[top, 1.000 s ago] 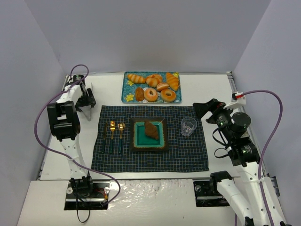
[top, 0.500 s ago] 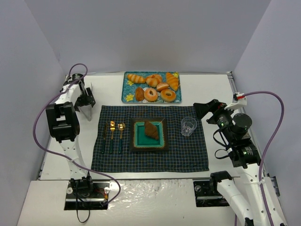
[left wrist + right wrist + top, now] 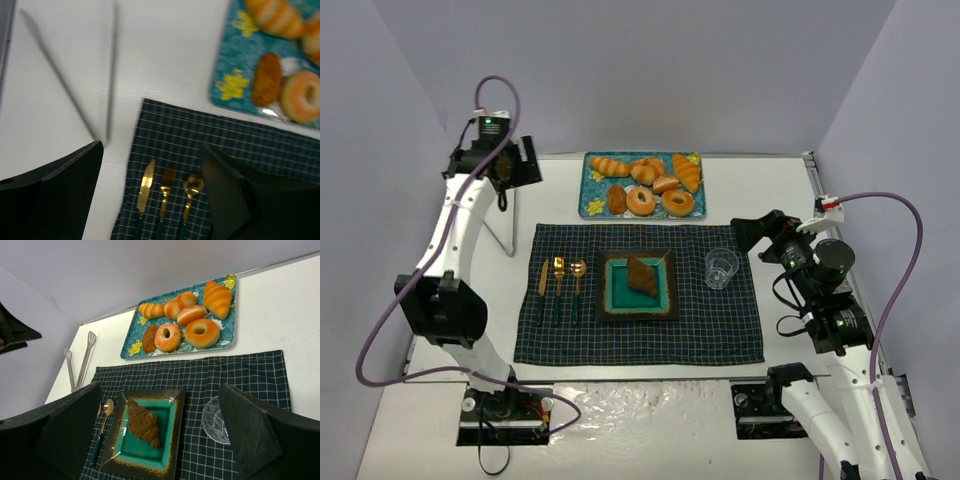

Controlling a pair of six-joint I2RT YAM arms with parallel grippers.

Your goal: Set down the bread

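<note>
Item: one dark chocolate-brown wedge-shaped bread (image 3: 142, 424) on one square teal plate (image 3: 168, 427).
Three gold cutlery pieces (image 3: 558, 270), one clear glass (image 3: 721, 268); left gripper (image 3: 150, 147), right gripper (image 3: 159, 387): jaws apart, empty.

No readable text, brand, number or sign in any view; yellow flower prints on teal tray (image 3: 226, 338) are decoration, not lettering; red-white tag (image 3: 828, 206) on cable of right arm too small to read
</note>
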